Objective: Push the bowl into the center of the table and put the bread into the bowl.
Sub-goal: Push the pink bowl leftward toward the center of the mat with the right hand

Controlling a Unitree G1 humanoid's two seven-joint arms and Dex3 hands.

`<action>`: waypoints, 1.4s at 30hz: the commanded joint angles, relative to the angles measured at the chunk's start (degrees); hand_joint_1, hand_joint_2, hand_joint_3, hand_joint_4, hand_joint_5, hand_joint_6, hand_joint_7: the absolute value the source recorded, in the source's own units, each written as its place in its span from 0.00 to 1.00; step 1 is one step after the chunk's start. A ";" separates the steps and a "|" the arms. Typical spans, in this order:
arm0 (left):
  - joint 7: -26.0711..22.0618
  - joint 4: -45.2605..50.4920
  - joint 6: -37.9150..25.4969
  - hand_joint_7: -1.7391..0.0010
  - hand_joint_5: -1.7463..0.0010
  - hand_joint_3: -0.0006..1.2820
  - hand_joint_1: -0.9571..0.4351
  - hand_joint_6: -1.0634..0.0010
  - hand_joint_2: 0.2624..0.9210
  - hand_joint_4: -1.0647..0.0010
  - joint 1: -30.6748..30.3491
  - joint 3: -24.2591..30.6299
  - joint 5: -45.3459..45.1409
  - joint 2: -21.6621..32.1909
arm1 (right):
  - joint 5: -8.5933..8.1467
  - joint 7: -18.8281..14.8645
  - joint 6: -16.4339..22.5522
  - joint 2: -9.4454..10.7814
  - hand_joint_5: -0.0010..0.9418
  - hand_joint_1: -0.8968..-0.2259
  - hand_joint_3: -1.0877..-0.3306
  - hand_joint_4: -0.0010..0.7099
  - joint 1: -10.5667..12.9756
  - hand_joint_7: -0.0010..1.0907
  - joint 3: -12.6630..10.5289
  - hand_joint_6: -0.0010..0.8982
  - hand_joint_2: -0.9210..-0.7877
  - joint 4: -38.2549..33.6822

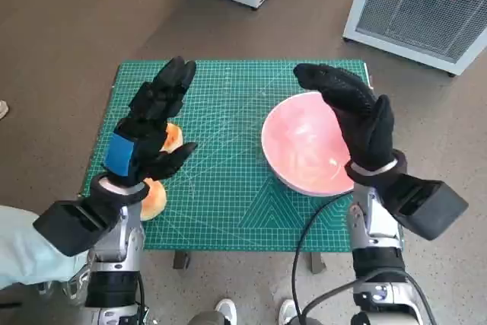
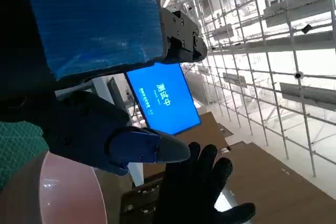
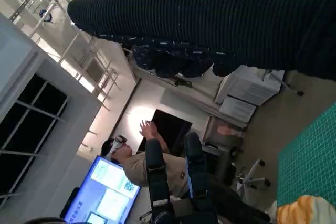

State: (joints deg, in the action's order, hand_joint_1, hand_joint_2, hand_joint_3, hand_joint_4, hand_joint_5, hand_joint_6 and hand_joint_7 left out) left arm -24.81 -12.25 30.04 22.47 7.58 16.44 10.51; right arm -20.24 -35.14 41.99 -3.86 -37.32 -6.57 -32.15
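Two hands hover above the green cutting mat point(image 1: 228, 188), both with fingers spread and holding nothing. The right hand point(image 1: 356, 116) hangs over the right rim of the pink bowl point(image 1: 300, 146), which sits right of the table's middle, so it is plainly the nearer hand for the push. From that hand the bowl lies below and slightly left, toward the centre; a leftward shove would probably carry it where it belongs. Being round, the bowl has no long axis and points nowhere; its mouth faces up.

The left hand point(image 1: 152, 123) hovers over the left side of the mat, directly above the bread. Two golden pieces show: one bread piece point(image 1: 173, 139) peeks out at the hand's right edge, another bread piece point(image 1: 153, 197) lies nearer, at the wrist. Each looks roundish, mostly hidden, so no long axis can be told. They sit well apart from the bowl, to its left.

In the right wrist view a person point(image 3: 137, 161) stands by a screen.
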 commanded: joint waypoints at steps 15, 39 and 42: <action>-0.22 -0.05 0.28 0.90 1.00 0.19 0.26 0.76 1.00 0.78 0.83 0.12 0.25 0.09 | -0.39 -0.47 -0.49 -0.05 0.00 0.29 0.47 0.24 0.93 0.51 -0.31 0.00 0.00 -0.35; -0.19 -0.93 0.73 0.90 1.00 0.20 0.27 0.76 1.00 0.78 0.77 0.44 0.71 -0.31 | -4.18 -0.37 4.13 -5.44 0.01 0.30 0.50 0.26 -3.85 0.51 -10.12 0.01 0.00 -13.53; -0.07 -0.82 0.69 0.90 1.00 0.20 0.27 0.76 1.00 0.78 0.72 0.40 0.73 -0.45 | -3.76 0.94 5.93 -6.31 0.01 0.30 0.51 0.26 -5.12 0.51 -11.82 0.02 0.00 -17.51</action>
State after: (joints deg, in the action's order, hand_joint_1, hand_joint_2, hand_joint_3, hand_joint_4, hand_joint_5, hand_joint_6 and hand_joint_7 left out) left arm -24.83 -12.80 30.28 22.48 7.74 16.55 10.47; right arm -24.17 -35.88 46.44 -9.18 -41.66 -16.51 -45.07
